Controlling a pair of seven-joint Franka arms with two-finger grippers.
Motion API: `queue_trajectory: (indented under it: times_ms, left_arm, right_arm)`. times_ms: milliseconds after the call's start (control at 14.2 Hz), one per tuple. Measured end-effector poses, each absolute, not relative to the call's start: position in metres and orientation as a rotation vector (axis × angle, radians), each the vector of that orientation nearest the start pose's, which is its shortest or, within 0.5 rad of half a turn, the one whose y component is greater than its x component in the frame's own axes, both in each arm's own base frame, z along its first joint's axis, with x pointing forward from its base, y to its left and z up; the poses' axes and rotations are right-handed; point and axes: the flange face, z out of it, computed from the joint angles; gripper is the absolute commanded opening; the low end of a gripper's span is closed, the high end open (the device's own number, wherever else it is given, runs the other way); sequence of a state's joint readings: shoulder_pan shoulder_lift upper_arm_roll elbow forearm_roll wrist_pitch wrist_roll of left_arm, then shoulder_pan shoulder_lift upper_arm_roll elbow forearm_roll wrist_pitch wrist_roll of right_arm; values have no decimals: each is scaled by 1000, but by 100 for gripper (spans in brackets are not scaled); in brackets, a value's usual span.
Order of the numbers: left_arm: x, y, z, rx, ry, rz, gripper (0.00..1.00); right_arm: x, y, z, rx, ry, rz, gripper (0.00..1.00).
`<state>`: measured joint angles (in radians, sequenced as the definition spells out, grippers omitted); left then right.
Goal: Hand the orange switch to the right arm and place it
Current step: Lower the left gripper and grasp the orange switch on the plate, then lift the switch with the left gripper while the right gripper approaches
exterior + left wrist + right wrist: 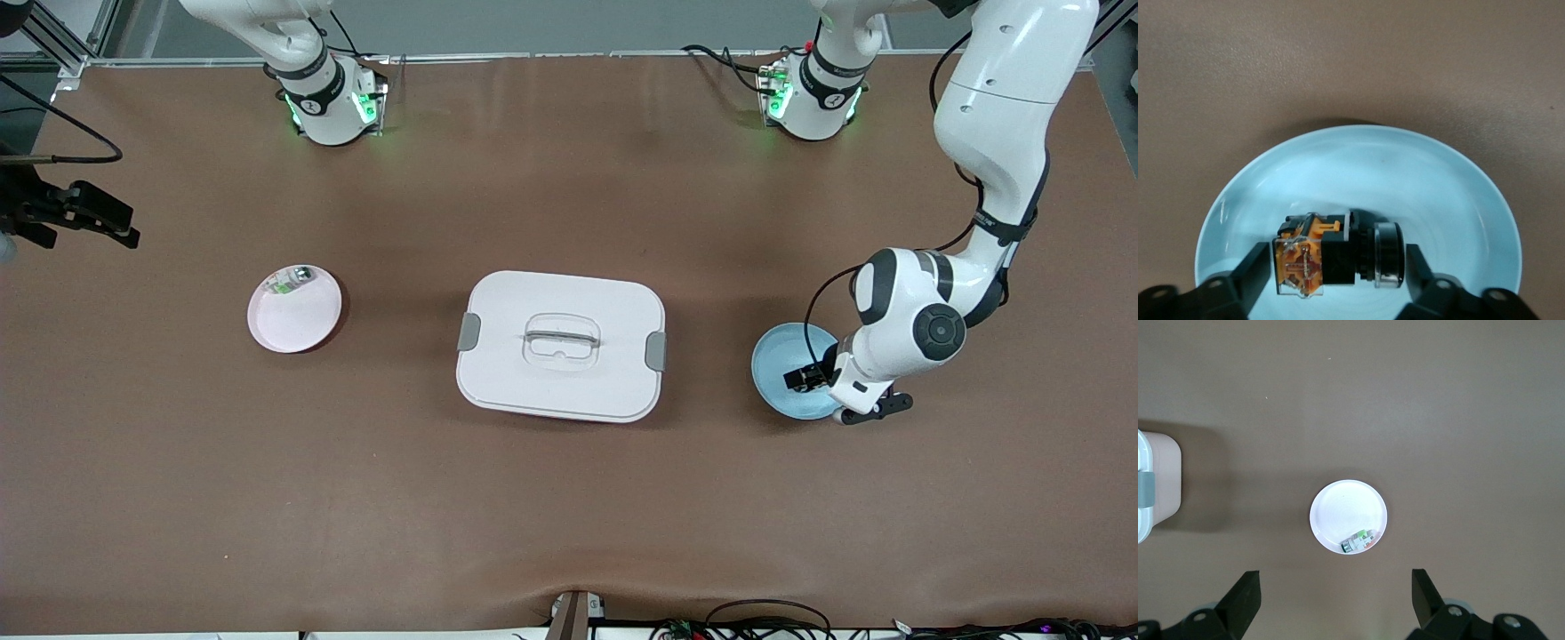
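The orange switch (1331, 257), a black body with a clear orange-filled end and a silver-ringed cap, lies on its side in the light blue plate (1371, 167) at the left arm's end of the table. My left gripper (1338, 265) is down in that plate (775, 356) with one finger at each end of the switch. The fingers are open, and only slim gaps separate them from the switch. In the front view the left gripper (807, 378) hides the switch. My right gripper (1335, 587) hangs open and empty, high over the table near the pink plate (1345, 507).
A white lidded box (560, 345) with grey clips sits mid-table between the plates. The pink plate (298, 320), at the right arm's end, holds a small clear-and-green part (292, 280). Cables lie along the table's near edge.
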<state>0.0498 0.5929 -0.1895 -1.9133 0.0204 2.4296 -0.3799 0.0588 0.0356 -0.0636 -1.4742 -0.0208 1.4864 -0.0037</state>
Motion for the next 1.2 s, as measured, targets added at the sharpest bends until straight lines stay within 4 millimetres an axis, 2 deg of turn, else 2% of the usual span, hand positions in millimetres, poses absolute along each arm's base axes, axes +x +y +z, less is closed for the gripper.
queue_trajectory:
  times_ms: [71, 141, 283, 424, 495, 636, 848, 989, 1201]
  left_arm:
    - [615, -83, 180, -3187, -405, 142, 9]
    - [615, -83, 181, -3187, -405, 138, 0]
    - [618, -82, 186, -3189, -407, 124, 0]
    - [625, -82, 205, -3188, -434, 85, 0]
    - [629, -83, 223, -3184, -449, 74, 0]
    - [636, -89, 270, -3177, -459, 64, 0]
    - [635, -117, 348, -3207, -523, 38, 0]
    - [634, -135, 391, -3243, -626, 74, 0]
    - [634, -161, 442, -3269, -835, 179, 0]
  right_arm:
    - [557, -4, 643, -3164, 4, 37, 100]
    - [557, -4, 643, -3164, 4, 37, 100]
    - [558, -4, 642, -3164, 3, 38, 100]
    - [558, -4, 642, -3164, 2, 39, 100]
    - [558, -4, 642, -3164, 2, 40, 100]
    - [557, -3, 642, -3161, 1, 46, 100]
    - [553, 7, 639, -3067, 15, 97, 100]
    - [550, 14, 638, -2999, 85, 142, 100]
    - [548, 30, 635, -2932, 144, 188, 100]
